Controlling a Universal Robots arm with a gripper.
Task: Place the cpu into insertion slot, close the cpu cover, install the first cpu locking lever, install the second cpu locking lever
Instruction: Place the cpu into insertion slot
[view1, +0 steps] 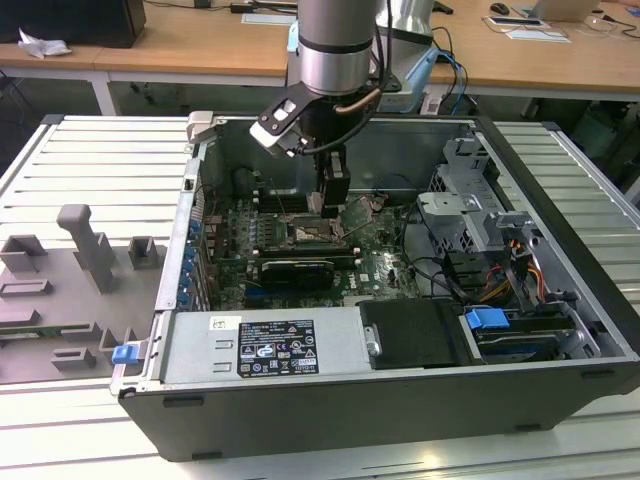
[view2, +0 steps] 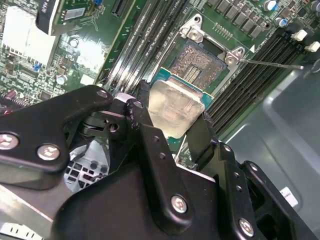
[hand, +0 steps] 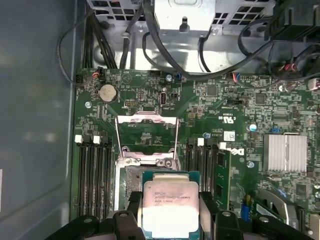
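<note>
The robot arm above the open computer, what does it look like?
The arm is a silver-grey cylinder with a black band. A copper-coloured cable loops beside its wrist. The gripper is matte black, with angular fingers studded with silver screws.

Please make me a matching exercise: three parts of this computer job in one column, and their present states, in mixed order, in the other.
1. cpu
2. cpu cover
3. insertion slot

A. swung open
B. empty, contacts bare
C. gripped between the fingers

Pairs: 1-C, 2-A, 3-B
</note>
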